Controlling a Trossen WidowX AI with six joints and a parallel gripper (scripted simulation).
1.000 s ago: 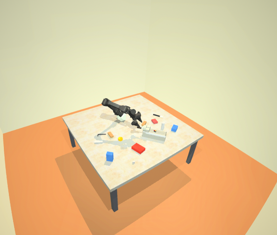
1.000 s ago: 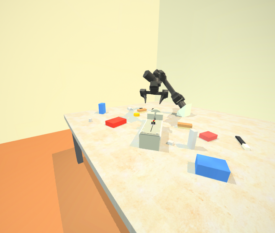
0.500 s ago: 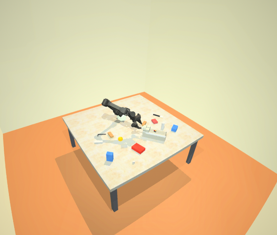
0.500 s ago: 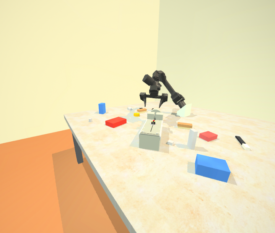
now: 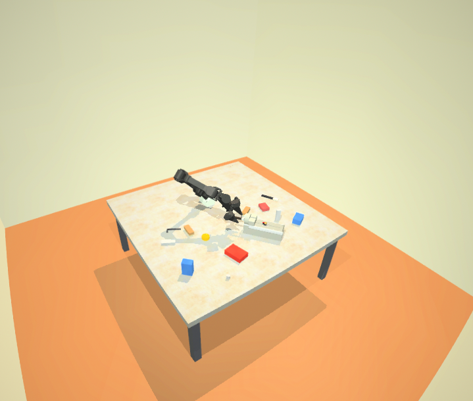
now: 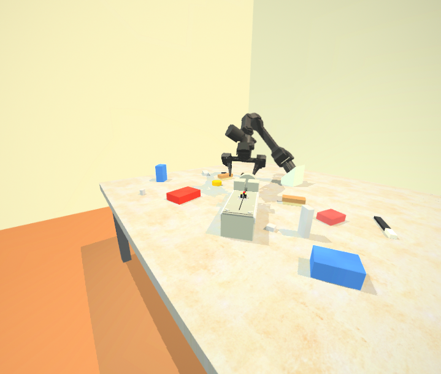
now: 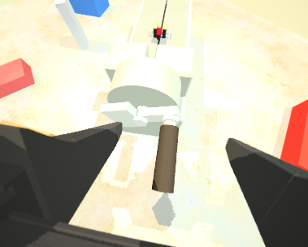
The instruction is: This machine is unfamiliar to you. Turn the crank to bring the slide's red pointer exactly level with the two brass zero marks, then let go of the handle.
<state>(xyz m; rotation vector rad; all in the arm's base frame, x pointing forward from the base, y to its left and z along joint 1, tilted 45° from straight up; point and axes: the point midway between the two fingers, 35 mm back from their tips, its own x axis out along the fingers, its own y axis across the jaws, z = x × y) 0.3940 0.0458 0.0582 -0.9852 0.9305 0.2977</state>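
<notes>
"Crank machine [image 5: 263, 231] [image 6: 237, 226] [image 7: 148, 75], pale grey-green, on the table [image 5: 202, 298] [image 6: 253, 314] [image 7: 241, 73], in front of the black arm [image 5: 197, 185] [image 6: 267, 137]. Its red pointer [image 5: 264, 223] [image 6: 244, 192] [image 7: 159, 31] sat on top, close to two brass marks [image 7: 165, 25]."

"Was it level with them?"

"Nearly, I judged, and perhaps slightly toward the crank end. The pictures were too coarse to confirm an exact match."

"What was left to do?"

"Most of it, by my reading: gripping the dark brown handle [image 7: 166, 158], making a small turn, checking the pointer, then letting go. Which way to turn could not be told."

"Were the fingers [image 5: 239, 217] [image 6: 243, 174] holding anything?"

"No. They were spread wide, one on each side of the handle, with nothing clasped."

"Which way did the machine point?"

"Its long axis followed the dark slot along its top. The crank end faced the arm; the plain end faced the exterior camera. The handle stuck out from the crank end, roughly along that axis, toward the wrist camera."

"And around it?"

"A red block [image 5: 235, 252] [image 6: 183, 195] [image 7: 302, 138] lay off one long side, and a white block [image 5: 277, 214] [image 6: 305, 221] [image 7: 72, 24] stood upright off the other."
</notes>
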